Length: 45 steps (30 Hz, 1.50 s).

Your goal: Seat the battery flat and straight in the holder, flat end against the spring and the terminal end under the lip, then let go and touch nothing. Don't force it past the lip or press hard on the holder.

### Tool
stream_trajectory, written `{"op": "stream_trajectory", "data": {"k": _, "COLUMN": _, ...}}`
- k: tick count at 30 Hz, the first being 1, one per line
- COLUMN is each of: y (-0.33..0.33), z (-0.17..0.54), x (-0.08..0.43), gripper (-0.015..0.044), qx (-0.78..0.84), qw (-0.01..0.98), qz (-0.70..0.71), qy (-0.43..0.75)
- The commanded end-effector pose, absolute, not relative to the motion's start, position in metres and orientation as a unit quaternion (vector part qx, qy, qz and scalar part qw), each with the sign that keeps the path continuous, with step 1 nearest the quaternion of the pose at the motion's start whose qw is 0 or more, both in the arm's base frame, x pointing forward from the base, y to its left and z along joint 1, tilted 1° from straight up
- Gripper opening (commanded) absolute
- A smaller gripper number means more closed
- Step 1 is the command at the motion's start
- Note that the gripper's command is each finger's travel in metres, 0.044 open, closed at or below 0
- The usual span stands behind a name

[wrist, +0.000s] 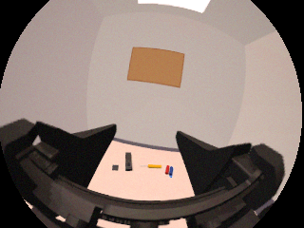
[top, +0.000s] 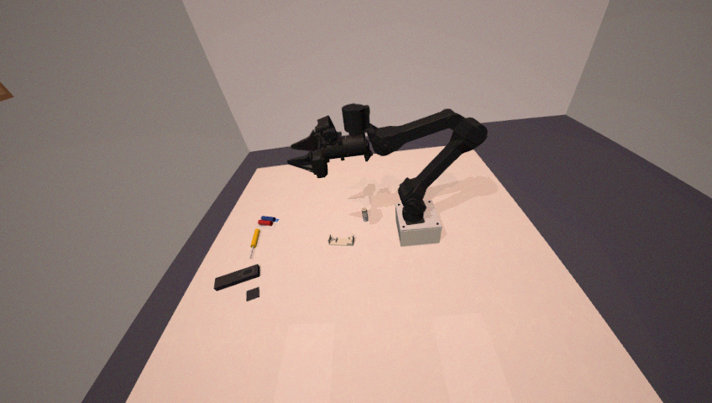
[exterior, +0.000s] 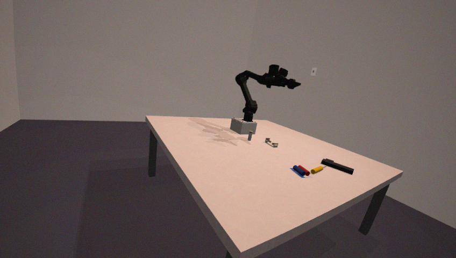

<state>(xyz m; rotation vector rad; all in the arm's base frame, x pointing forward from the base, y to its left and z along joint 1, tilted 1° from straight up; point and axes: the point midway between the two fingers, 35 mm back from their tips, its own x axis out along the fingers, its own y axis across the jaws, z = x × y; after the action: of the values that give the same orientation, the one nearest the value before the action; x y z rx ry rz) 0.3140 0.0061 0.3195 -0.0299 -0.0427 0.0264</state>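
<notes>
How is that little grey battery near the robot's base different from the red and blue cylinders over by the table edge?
The grey battery stands upright; the red cylinder and blue cylinder lie on their sides. The battery stands alone beside the base, while the coloured pair lie side by side, far from it. All three are small cylinders resting on the table, untouched by the claw.

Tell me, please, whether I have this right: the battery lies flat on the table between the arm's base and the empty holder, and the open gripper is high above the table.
Not quite: the battery stands upright, as the top and exterior views show. It is between the base and the empty holder, and the open gripper is high above the table.
</notes>
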Motion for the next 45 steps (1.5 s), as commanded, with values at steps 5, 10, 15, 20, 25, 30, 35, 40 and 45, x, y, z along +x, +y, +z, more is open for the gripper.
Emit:
{"op": "stream_trajectory", "data": {"k": 5, "y": -0.029, "z": 0.225, "x": 0.321, "gripper": 0.0269, "qx": -0.042, "qw": 0.980, "qz": -0.032, "qy": 0.194}}
{"op": "stream_trajectory", "data": {"k": 10, "y": -0.063, "z": 0.127, "x": 0.278, "gripper": 0.0137, "qx": -0.039, "qw": 0.893, "qz": -0.056, "qy": 0.445}}
{"op": "stream_trajectory", "data": {"k": 15, "y": -0.074, "z": 0.072, "x": 0.198, "gripper": 0.0006, "qx": 0.005, "qw": 0.752, "qz": -0.040, "qy": 0.658}}
{"op": "stream_trajectory", "data": {"k": 20, "y": -0.073, "z": 0.065, "x": 0.175, "gripper": 0.0000, "qx": 0.023, "qw": 0.708, "qz": -0.029, "qy": 0.706}}
{"op": "stream_trajectory", "data": {"k": 25, "y": -0.073, "z": 0.059, "x": 0.176, "gripper": 0.0000, "qx": 0.023, "qw": 0.708, "qz": -0.029, "qy": 0.706}}
{"op": "stream_trajectory", "data": {"k": 30, "y": -0.075, "z": 0.015, "x": 0.179, "gripper": 0.0000, "qx": 0.023, "qw": 0.708, "qz": -0.029, "qy": 0.706}}
{"op": "stream_trajectory", "data": {"k": 35, "y": -0.073, "z": -0.015, "x": 0.175, "gripper": 0.0000, "qx": 0.023, "qw": 0.707, "qz": -0.029, "qy": 0.706}}
{"op": "stream_trajectory", "data": {"k": 40, "y": -0.077, "z": -0.015, "x": 0.175, "gripper": 0.0000, "qx": 0.023, "qw": 0.708, "qz": -0.029, "qy": 0.706}}
{"op": "stream_trajectory", "data": {"k": 45, "y": -0.085, "z": -0.015, "x": 0.176, "gripper": 0.0000, "qx": 0.022, "qw": 0.708, "qz": -0.029, "qy": 0.706}}
